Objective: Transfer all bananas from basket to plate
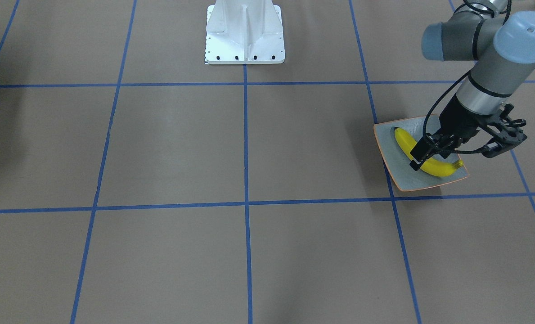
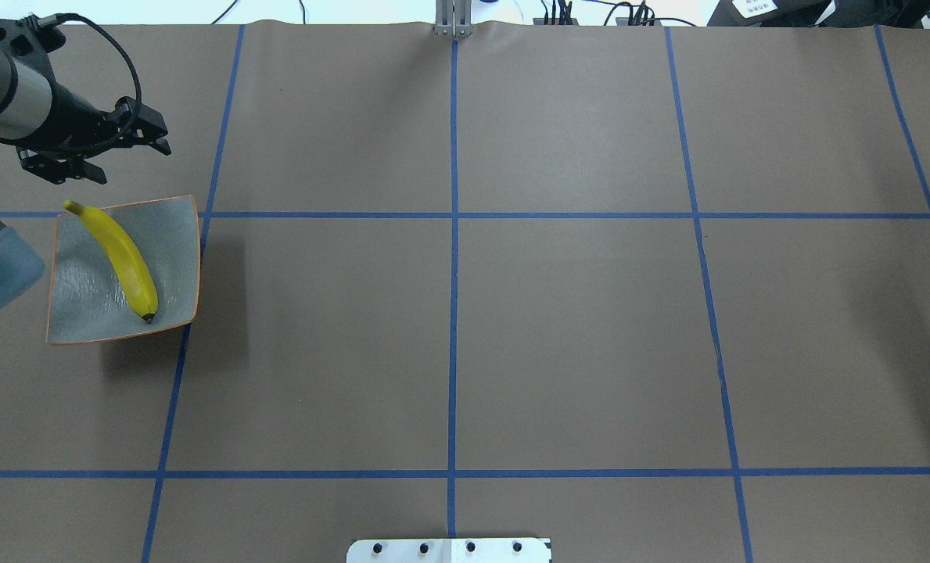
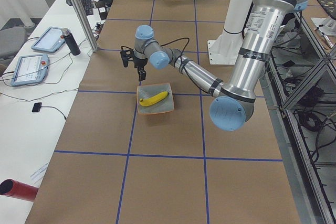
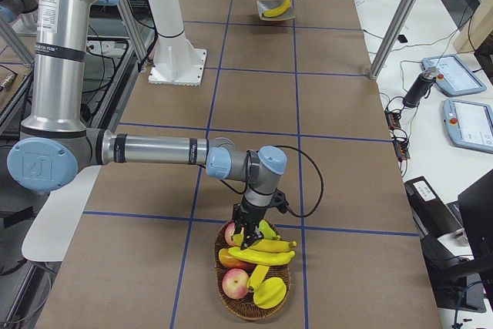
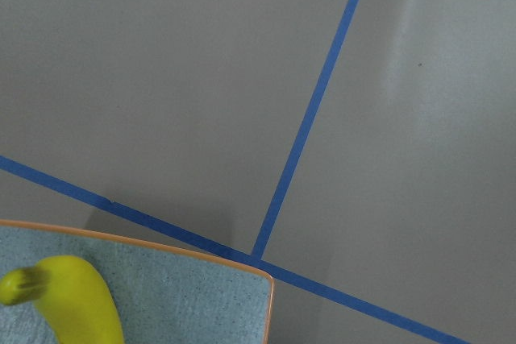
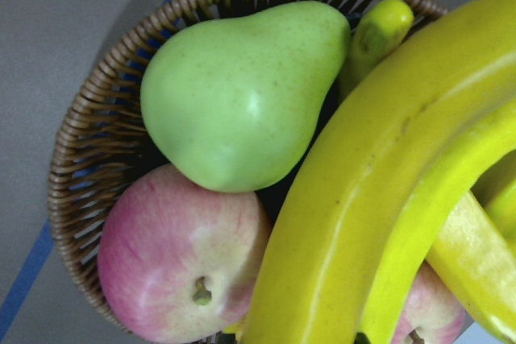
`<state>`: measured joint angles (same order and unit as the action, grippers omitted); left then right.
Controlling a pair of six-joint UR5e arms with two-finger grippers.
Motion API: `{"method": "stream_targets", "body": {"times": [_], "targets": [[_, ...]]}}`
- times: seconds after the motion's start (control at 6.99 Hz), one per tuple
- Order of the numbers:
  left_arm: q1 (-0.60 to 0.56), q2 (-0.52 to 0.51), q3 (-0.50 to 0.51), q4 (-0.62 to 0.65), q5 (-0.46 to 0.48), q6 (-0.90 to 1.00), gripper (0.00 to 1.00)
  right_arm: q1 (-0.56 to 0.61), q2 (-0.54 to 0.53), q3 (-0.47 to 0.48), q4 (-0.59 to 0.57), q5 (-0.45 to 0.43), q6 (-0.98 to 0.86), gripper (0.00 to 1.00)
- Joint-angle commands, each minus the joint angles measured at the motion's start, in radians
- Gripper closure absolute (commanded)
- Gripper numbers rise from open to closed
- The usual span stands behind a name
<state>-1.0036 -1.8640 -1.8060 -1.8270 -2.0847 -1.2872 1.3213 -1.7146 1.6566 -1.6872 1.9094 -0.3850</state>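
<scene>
Bright yellow bananas [image 6: 363,199] crowded the basket [image 6: 89,126], unseen overhead; the right end effector [image 4: 246,235] was at the basket, its opening unreadable. Upper left overhead, the left end effector [image 2: 132,163] stood open near the plate [image 2: 175,234].

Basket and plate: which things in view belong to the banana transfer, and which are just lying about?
Job: plate; banana lying on it; basket; bananas in it.
Lying about: green pear; apples; tablets; dark bottle.
</scene>
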Motion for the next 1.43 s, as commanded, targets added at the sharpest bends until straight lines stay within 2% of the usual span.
{"method": "stream_targets", "body": {"times": [0.0,0.57,0.86,1.14,1.29], "targets": [[0.010,-0.001,-0.001,-0.002,0.000,-0.021,0.00,0.010,0.003,0.000,0.000,-0.021,0.000,1.00],[0.020,0.002,0.004,0.000,0.005,-0.023,0.00,0.042,0.016,0.014,0.000,-0.015,0.012,1.00],[0.033,0.002,0.010,-0.002,0.005,-0.040,0.00,0.059,0.015,0.057,-0.014,-0.010,0.017,1.00],[0.033,0.002,0.011,-0.002,0.005,-0.043,0.00,0.096,0.044,0.185,-0.159,0.000,0.023,1.00],[0.033,0.000,0.011,-0.003,0.005,-0.044,0.00,0.116,0.094,0.192,-0.202,0.048,0.044,1.00]]}}
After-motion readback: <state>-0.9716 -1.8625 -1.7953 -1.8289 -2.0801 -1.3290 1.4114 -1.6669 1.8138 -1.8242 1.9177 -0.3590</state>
